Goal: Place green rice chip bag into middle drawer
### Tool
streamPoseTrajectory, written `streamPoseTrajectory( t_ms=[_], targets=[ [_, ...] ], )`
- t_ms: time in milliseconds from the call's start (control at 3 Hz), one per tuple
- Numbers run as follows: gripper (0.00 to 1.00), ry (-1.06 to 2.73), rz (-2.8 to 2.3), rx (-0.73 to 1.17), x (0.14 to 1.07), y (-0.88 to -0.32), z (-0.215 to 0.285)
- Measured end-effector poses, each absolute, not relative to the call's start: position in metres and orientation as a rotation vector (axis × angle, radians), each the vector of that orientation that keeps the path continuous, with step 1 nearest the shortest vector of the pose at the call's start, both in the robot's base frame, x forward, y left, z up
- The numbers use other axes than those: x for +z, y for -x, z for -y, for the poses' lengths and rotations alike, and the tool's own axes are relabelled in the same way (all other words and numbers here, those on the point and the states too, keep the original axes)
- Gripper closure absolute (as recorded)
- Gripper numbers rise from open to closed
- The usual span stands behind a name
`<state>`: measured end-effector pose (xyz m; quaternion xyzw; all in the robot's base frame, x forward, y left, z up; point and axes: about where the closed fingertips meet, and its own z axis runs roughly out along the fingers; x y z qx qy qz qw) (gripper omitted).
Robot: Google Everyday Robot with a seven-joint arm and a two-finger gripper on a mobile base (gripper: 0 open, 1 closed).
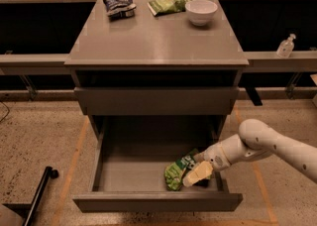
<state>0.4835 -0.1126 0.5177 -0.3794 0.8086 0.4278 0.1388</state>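
Green rice chip bag [178, 171] lies crumpled against pincer [198, 173].

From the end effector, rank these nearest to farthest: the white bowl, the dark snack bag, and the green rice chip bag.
The end effector is inside the open middle drawer, on its right side.
1. green rice chip bag: against it, in the drawer.
2. white bowl: cabinet top, back right.
3. dark snack bag: cabinet top, back left.
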Motion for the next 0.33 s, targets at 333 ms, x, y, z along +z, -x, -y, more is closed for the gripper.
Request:
streamPoseTrajectory(
  t_ms=[333],
  targets=[
    [0.00,1.097,-2.338,1.237,0.5177,-0.4834,0.1125]
  ],
)
